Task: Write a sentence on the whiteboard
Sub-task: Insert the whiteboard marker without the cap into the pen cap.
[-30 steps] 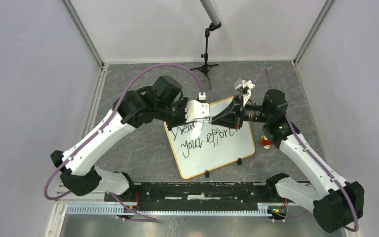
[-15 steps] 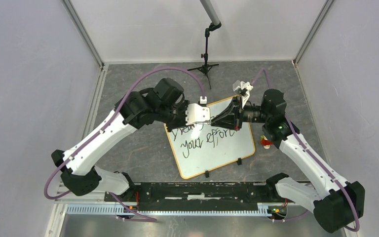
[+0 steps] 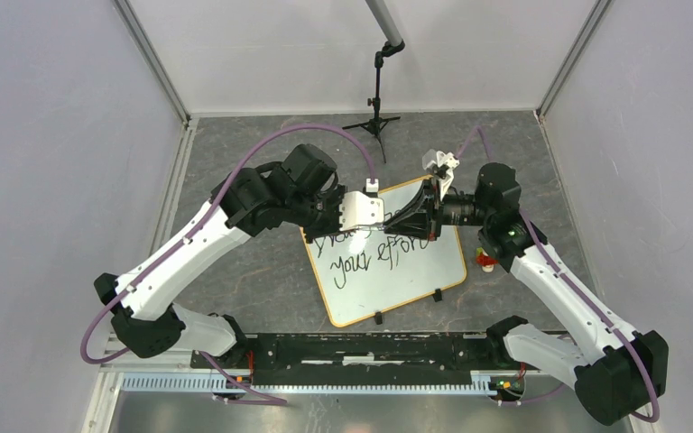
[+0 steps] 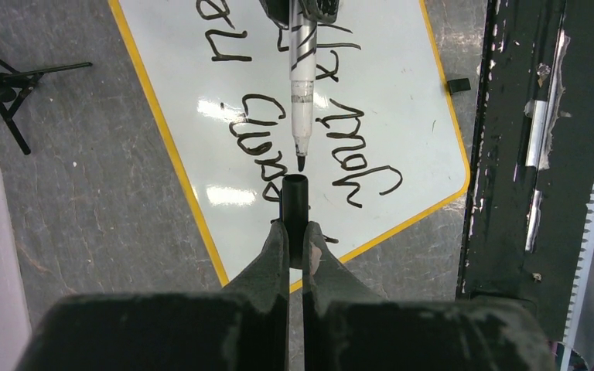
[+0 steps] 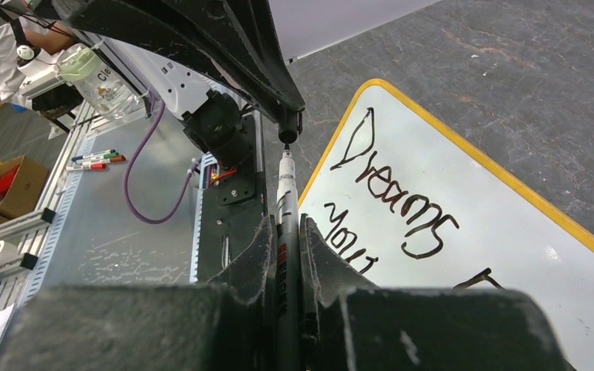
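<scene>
Grey mottled surface fills the floor of a white-walled enclosure, with a black rail along its near edge; the whiteboard lies flat near the middle of the surface, turned askew so that one corner points toward the near edge. The sentence runs across the board in black marker in two lines; the upper line begins "Dreams" and is partly hidden under the arms in the top view, and the lower reads "your effort".

Both arms reach in over the far half of the board and meet there. The left claw is closed tight on a black cap, whose open end points away from the fingers; the right claw is clamped on a marker with a white and black barrel, its bare tip pointing straight at the mouth of the cap. Tip and cap are lined up and very near each other but apart, with a small gap visible between them.

A small red-and-orange toy sits just beside the board, toward the surface's right edge; a black tripod stands at the far edge.
</scene>
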You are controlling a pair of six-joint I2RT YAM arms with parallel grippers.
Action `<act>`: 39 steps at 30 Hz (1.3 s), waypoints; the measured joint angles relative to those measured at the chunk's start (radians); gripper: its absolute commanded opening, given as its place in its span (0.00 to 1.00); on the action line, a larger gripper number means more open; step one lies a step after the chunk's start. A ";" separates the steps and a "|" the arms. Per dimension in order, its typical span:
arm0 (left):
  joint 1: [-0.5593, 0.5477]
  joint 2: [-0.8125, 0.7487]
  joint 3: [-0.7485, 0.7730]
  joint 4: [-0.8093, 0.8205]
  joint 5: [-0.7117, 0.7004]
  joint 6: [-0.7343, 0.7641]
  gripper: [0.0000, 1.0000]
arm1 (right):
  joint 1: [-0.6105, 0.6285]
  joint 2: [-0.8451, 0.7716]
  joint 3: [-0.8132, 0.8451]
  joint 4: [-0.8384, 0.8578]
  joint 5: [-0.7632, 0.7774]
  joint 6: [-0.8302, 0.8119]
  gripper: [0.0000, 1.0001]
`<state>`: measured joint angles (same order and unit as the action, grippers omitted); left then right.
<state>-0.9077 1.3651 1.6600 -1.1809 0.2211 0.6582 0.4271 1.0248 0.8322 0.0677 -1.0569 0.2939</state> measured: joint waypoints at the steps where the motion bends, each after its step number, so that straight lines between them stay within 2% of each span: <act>1: -0.002 0.000 0.001 0.000 0.001 0.000 0.02 | 0.003 0.000 0.000 -0.003 0.000 -0.003 0.00; 39: -0.017 0.004 0.004 -0.031 0.010 0.000 0.02 | 0.029 0.007 0.037 -0.084 0.010 -0.069 0.00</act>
<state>-0.9245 1.3689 1.6642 -1.2118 0.2314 0.6586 0.4561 1.0317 0.8696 -0.0166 -1.0473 0.2253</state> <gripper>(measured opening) 0.055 0.121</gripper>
